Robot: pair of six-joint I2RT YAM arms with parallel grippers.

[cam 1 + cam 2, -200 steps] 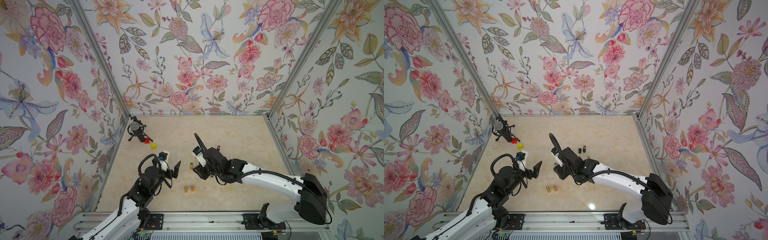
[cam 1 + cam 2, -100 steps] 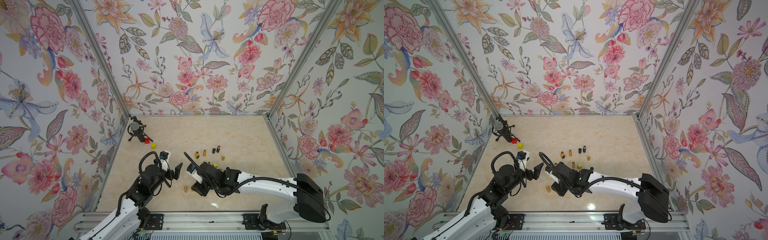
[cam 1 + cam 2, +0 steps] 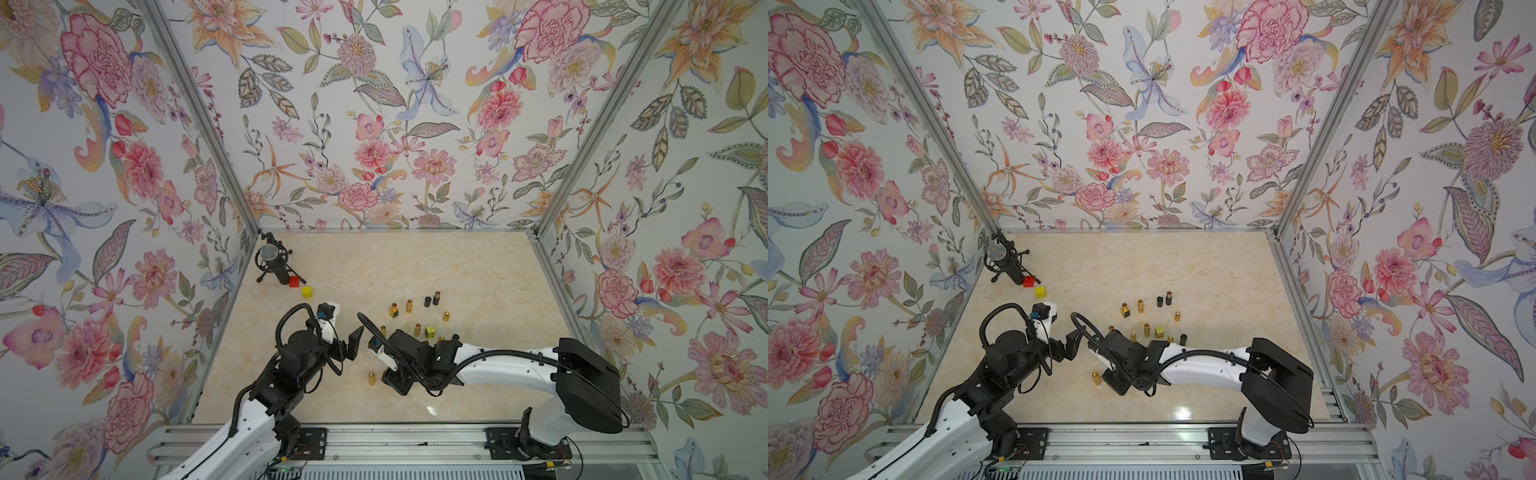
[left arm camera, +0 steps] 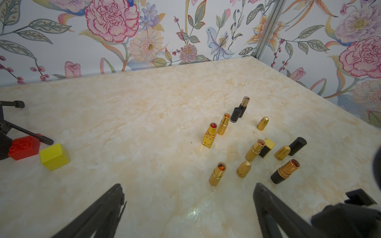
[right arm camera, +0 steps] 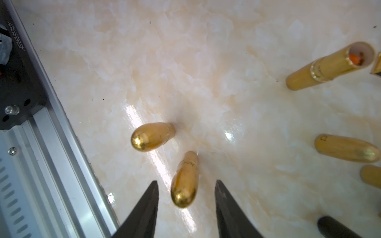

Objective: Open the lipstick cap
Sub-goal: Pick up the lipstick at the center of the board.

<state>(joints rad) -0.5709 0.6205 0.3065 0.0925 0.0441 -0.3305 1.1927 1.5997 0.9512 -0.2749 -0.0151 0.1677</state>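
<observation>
Right end effector (image 5: 186,181) swung nearer rail (image 5: 51,164) | jaws part-open astride gold lipstick (image 5: 185,173) | seemingly not gripping yet

Marble tabletop (image 3: 415,266), upright gold and black lipsticks (image 4: 210,137), loose caps (image 4: 262,123), red block (image 4: 23,147), yellow block (image 4: 54,157), microphone stand (image 3: 272,264)

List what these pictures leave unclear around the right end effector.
- Gold lipstick framed by the right end effector: hidden under that arm in both top views.
- Black tube: cut by the right wrist view's edge; cap or base unclear.
- Lettering on that lipstick: too blurred to read.
</observation>
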